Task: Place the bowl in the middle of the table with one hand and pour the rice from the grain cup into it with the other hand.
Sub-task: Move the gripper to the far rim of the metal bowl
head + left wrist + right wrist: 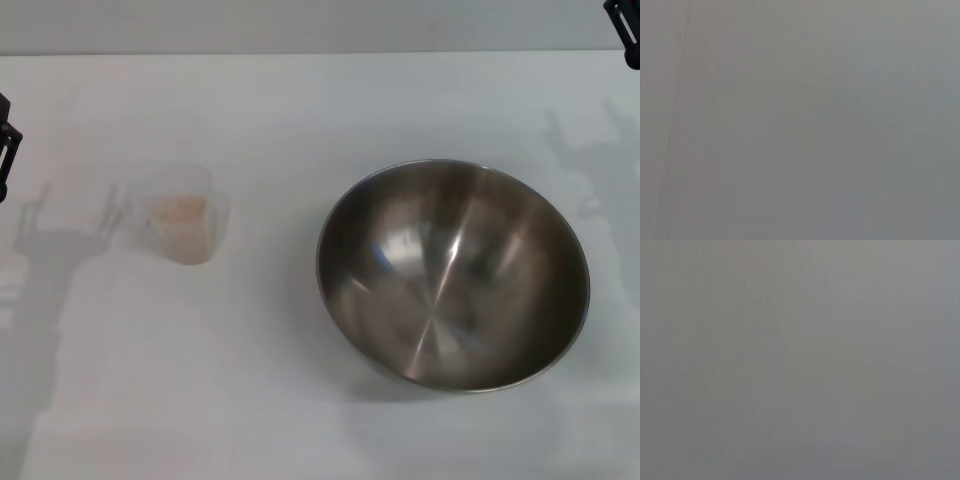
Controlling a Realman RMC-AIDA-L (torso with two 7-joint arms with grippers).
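Head view only — bowl (pixel 453 275), grain cup (pixel 181 222) apart; wrist views seemingly blank.

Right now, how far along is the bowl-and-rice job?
Nothing looks done. The steel bowl sits empty, right of the table's middle. The rice is in the clear grain cup, which stands upright to the left. Nothing is in hand: the left gripper and right gripper only peek in at the head view's edges. Left: center the bowl, lift the cup, pour.
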